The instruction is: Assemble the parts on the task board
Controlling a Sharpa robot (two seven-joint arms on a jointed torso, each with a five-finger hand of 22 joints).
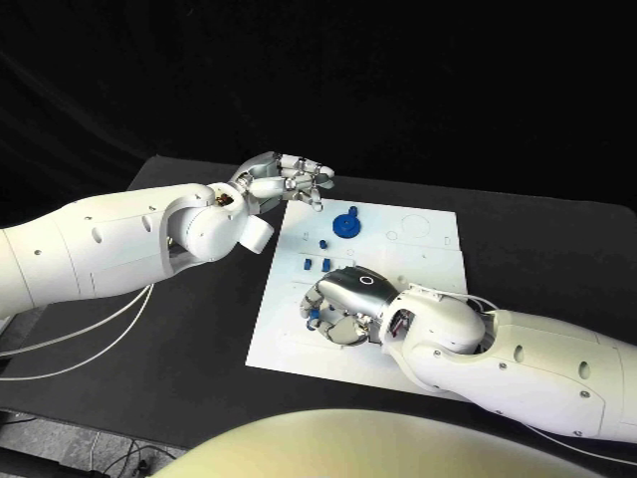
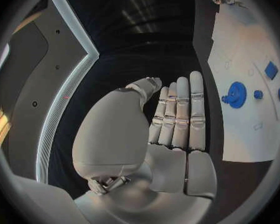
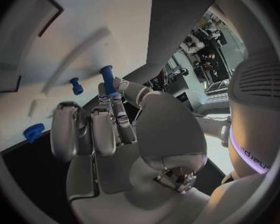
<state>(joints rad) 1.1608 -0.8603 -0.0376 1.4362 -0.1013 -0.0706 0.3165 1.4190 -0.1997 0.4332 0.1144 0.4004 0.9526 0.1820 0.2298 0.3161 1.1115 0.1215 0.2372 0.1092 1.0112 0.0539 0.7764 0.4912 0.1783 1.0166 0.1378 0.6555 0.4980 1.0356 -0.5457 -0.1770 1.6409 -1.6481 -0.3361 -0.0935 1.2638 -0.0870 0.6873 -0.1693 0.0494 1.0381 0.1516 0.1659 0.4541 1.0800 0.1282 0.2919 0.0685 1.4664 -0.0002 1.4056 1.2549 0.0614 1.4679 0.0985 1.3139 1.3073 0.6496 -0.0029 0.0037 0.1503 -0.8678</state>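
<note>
Right hand [image 1: 350,304] low over the near part of the task board [image 1: 419,261], pinching 1 blue peg [image 3: 107,79] upright, probably for seating; left hand [image 1: 288,179] parked off the far-left corner, fingers together, holding nothing; blue gear [image 1: 346,225] waiting farther back.

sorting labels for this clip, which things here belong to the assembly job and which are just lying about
Job:
task board
blue gear
small blue parts
blue peg, held in right hand fingers

Lying about:
black table
cables
</note>
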